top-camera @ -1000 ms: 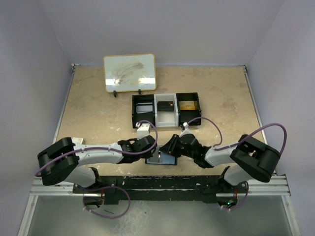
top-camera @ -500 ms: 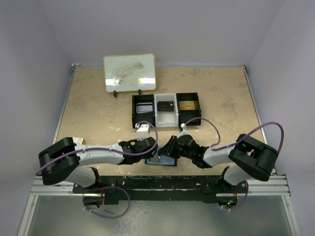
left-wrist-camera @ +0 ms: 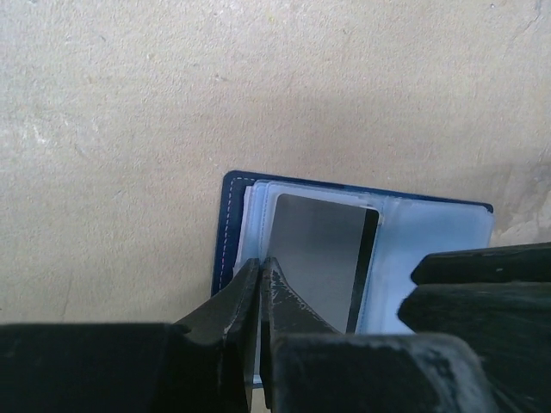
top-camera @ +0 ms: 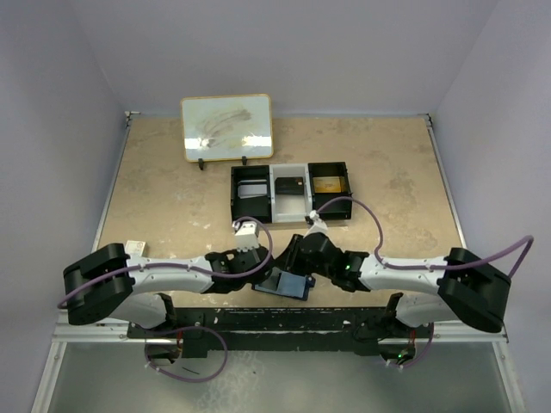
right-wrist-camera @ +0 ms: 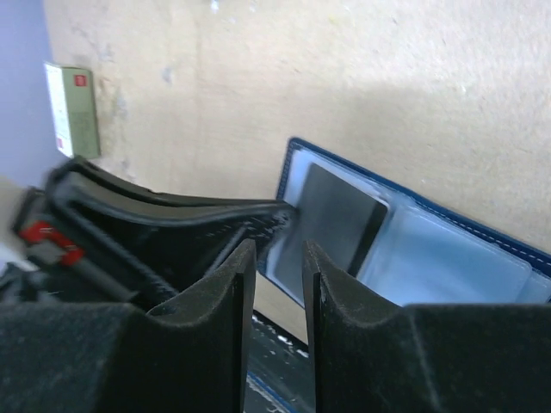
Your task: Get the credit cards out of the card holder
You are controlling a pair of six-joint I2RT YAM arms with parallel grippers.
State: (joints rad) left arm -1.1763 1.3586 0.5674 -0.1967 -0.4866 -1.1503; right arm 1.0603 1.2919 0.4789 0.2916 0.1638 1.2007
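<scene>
**A:** Where's the holder?

**B:** Small navy-blue folding card holder (top-camera: 285, 283) lies open on the beige tabletop (top-camera: 172, 202), near the front edge, between both grippers. A dark grey card (left-wrist-camera: 317, 258) sits in the clear pocket nearer the left gripper (left-wrist-camera: 261, 268).

**A:** Tools?

**B:** Left fingers are pressed together, tips at the holder's edge, likely pinning it. Right gripper (right-wrist-camera: 277, 251): jaws slightly parted, nothing between, just beside the card.

**A:** Best approach?

**B:** Hold the holder flat with the left. The right should pinch only the card's exposed edge, then draw slowly along the pocket mouth.
</scene>
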